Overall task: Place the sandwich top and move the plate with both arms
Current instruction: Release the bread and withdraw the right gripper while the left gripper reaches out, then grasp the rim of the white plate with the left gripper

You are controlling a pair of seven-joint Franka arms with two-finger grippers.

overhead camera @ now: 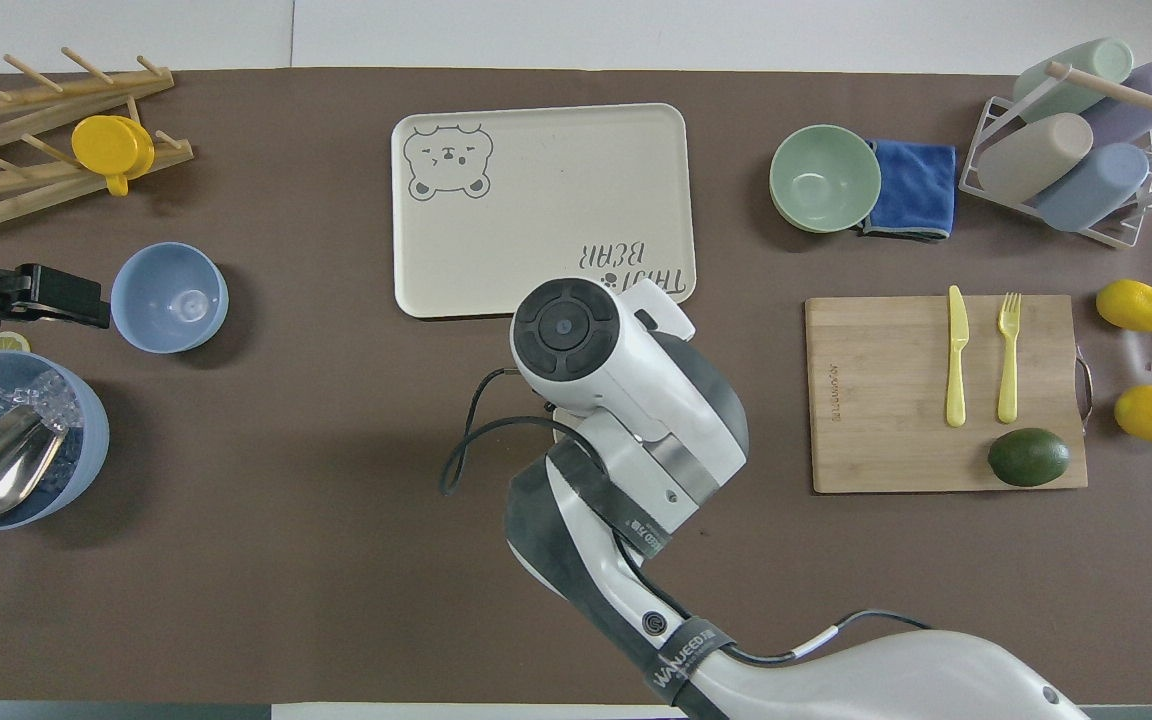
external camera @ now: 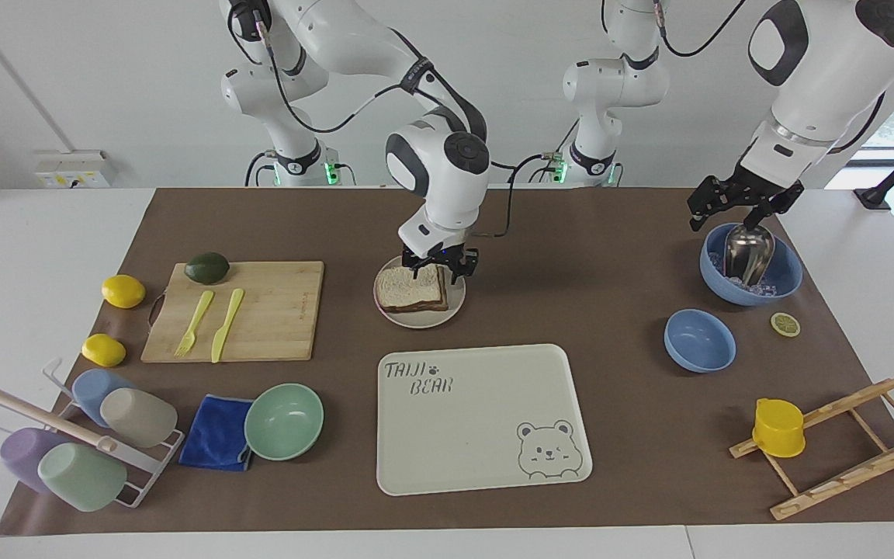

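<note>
Two slices now sit stacked on the plate mid-bench: the sandwich top is placed. The right gripper hovers above, fingers spread and empty. The left gripper, its fingers wide open, waits over a blue bowl at its own end. Next, both must take the plate's rim.

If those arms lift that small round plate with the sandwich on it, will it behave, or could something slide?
The small round beige-grey plate looks rigid, so it should lift without bending. Its rim is shallow, so if tilted, the stacked speckled bread slice may slide off. The bread looks soft and light and would probably dent if squeezed.
</note>
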